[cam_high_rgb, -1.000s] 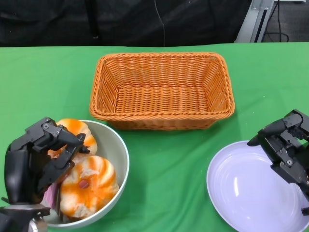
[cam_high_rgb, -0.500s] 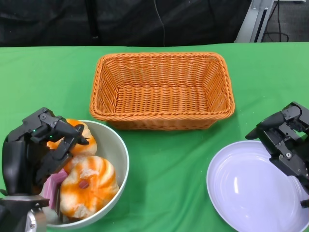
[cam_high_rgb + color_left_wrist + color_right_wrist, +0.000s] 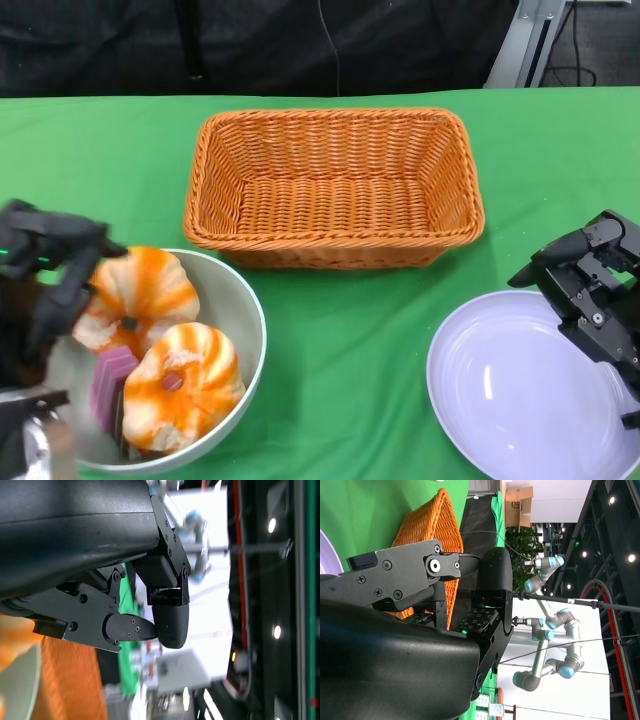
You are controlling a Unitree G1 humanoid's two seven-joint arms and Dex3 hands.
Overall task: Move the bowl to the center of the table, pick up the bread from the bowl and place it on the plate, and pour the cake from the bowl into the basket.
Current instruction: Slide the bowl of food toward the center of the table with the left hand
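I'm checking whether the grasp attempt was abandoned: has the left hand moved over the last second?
Yes. The left hand has pulled off the bread toward the table's left edge, now beside the bowl rim; it holds nothing.

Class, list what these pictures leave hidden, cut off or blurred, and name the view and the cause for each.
1. Left hand, head view: motion-blurred, so its finger pose is unclear.
2. Bowl, head view: partly covered by the left hand.
3. Plate, head view: right side hidden by the right hand and the edge.
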